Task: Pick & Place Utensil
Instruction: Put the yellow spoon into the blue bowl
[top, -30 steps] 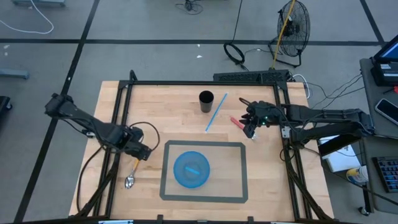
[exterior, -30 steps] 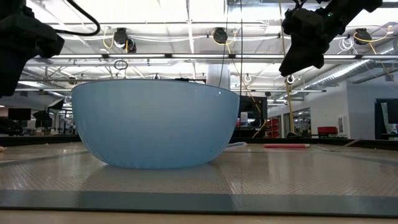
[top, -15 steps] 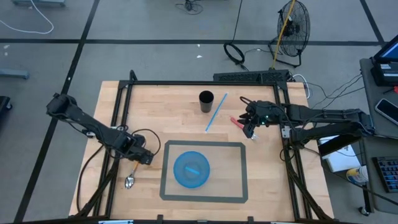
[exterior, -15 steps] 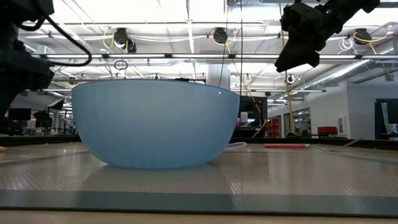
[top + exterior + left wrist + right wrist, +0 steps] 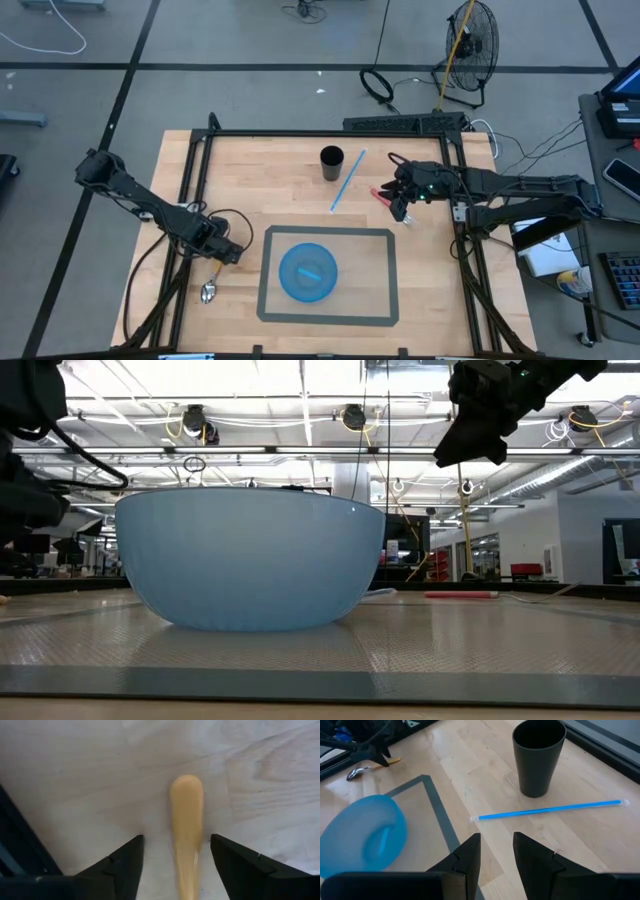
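Near the table's (image 5: 480,300) left edge, left gripper (image 5: 175,865) low, fingers spread, straddling the spoon's (image 5: 212,282) yellow handle without touching. Bare wood either side. Right gripper (image 5: 400,208) hovers near right edge, fingers partly apart, empty; red utensil (image 5: 381,195) just beside. Bowl (image 5: 307,272) sits centre-front.

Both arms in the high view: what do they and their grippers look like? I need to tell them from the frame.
The left arm and right arm are dark, slim and jointed. A black cable loops beside the left gripper. The right gripper has a small green light near its wrist. The left wrist view shows black, wedge-shaped fingers.
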You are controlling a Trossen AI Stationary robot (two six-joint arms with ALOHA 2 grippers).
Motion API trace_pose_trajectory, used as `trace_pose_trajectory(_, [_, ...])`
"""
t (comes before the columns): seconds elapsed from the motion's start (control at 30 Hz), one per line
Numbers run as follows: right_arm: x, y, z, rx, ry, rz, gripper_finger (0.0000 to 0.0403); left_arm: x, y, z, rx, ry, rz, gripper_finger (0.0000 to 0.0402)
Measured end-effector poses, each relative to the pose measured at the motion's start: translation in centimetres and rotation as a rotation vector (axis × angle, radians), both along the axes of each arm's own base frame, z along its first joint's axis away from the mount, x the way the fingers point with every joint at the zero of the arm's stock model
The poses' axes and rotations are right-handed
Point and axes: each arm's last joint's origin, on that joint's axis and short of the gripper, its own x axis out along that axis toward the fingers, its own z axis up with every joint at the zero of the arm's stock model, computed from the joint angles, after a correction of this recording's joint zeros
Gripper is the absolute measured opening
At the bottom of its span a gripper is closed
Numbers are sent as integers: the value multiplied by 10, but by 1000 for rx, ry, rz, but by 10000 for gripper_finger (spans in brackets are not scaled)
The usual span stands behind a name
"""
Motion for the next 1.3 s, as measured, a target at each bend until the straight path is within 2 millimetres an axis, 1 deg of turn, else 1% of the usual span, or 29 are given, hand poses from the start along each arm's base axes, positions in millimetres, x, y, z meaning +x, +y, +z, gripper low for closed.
trace_pose_trajectory(0.1, [0, 0, 0, 0, 0, 0, 112, -3, 2, -7, -10, -6, 0, 196])
trace_pose_trajectory(0.23, [0, 0, 0, -1, 0, -1, 112, -5, 2, -8, -4, 11, 0, 165])
trace_pose_trajectory(0.77, [0, 0, 0, -5, -3, -1, 112, -6, 3, -8, -1, 22, -12, 72])
trace_pose_trajectory(0.87, [0, 0, 0, -5, -3, 0, 112, -6, 3, -8, 6, 18, -11, 65])
trace_pose_trajectory(1.07, [0, 0, 0, -5, -4, -1, 112, -6, 3, -8, 14, 15, -11, 79])
trace_pose_trajectory(1.3, [0, 0, 1, -6, -6, -1, 112, -6, 3, -8, 22, 12, -12, 66])
